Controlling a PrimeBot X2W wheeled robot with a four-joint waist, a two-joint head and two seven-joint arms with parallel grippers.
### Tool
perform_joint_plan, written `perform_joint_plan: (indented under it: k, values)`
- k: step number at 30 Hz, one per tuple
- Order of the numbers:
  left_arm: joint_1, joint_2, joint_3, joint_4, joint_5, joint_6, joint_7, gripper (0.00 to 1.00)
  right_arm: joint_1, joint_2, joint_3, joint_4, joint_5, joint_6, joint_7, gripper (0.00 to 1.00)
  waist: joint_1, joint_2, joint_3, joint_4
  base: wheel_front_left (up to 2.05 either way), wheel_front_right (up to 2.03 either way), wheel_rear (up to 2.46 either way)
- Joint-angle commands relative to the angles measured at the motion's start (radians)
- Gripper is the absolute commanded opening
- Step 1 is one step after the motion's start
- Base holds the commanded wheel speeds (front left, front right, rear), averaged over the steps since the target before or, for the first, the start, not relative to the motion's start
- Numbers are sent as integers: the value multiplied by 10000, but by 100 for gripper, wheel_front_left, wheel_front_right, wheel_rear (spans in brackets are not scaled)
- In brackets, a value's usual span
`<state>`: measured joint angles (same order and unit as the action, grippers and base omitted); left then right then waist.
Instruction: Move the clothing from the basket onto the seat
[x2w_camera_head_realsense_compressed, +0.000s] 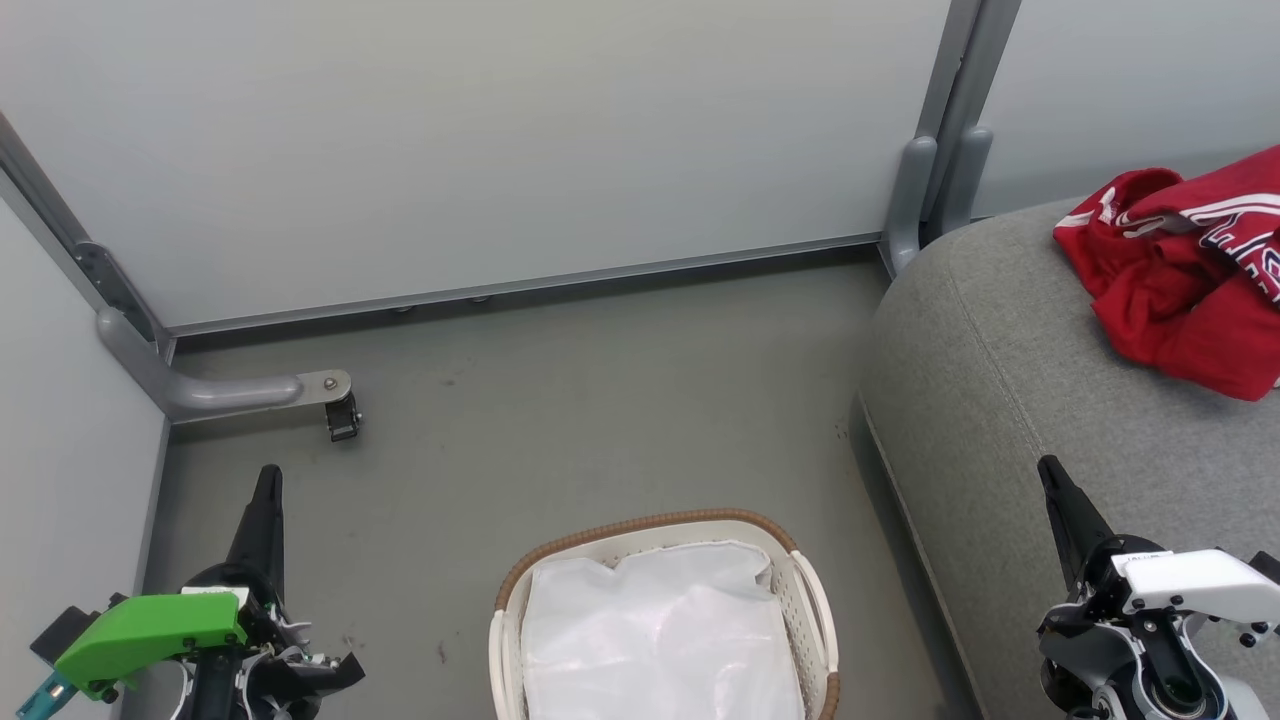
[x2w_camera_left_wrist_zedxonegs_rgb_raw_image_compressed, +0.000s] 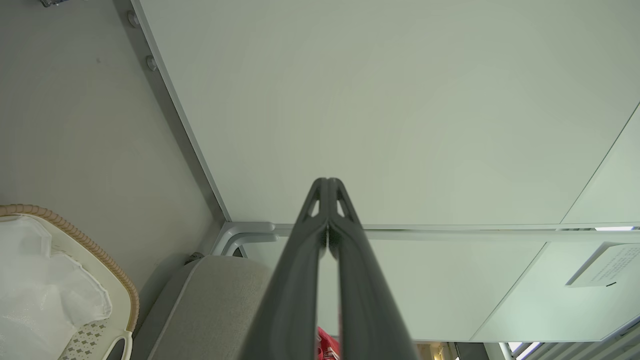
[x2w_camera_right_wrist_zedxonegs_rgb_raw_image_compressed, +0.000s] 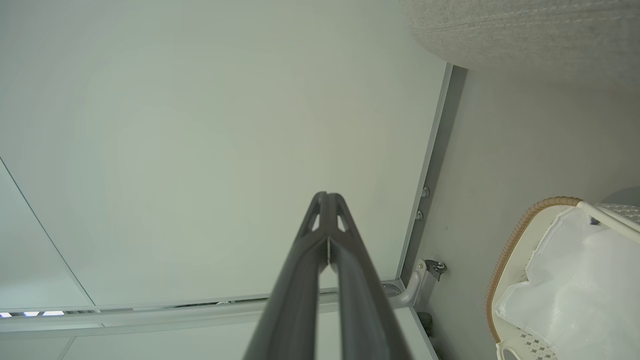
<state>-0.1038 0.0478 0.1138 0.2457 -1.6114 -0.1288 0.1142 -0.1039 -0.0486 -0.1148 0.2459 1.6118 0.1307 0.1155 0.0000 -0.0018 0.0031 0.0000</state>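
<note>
- Far to the right, the clothing (x2w_camera_head_realsense_compressed: 1190, 270) lies on top of the seat (x2w_camera_head_realsense_compressed: 1000, 380) in a crumpled red heap with white stripes and lettering. It runs off the right edge of the head view.
- Near and centre, the basket (x2w_camera_head_realsense_compressed: 640, 527) stands on the grey floor (x2w_camera_head_realsense_compressed: 600, 400), just left of the seat's rounded edge. A glossy white liner (x2w_camera_head_realsense_compressed: 660, 630) lies inside it.
- At the near left, the left pincer (x2w_camera_head_realsense_compressed: 268, 478) hovers over the floor to the left of the basket. Its two dark fingers are pressed together at the tips and grip nothing. The clothing is well apart from it, across the floor on the far right.
- At the near right, the right pincer (x2w_camera_head_realsense_compressed: 1048, 468) hangs above the grey cushion, also closed tip to tip and empty. The clothing lies farther off and to its right, near but not touching.
- Seen from the left wrist, the closed fingers point at a pale wall panel (x2w_camera_left_wrist_zedxonegs_rgb_raw_image_compressed: 400, 100). A sliver of the red fabric shows low between them.
- Seen from the right wrist, the shut fingers face the same kind of panel, with the basket's brown rim at the right edge.
</note>
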Motion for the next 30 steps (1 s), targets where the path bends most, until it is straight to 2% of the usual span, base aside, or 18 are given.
perform_joint_plan:
  k: [1, 30]
  values:
    - [-108, 44, 21, -19, -32, -40, 28, 0, -84, -36, -23, -32, 8, 0, 19, 0, 0, 18, 0, 0, 0, 0, 0]
    - [-108, 44, 20, -20, -32, -40, 29, 0, -84, -35, -25, -32, 6, 0, 20, 0, 0, 18, 0, 0, 0, 0, 0]
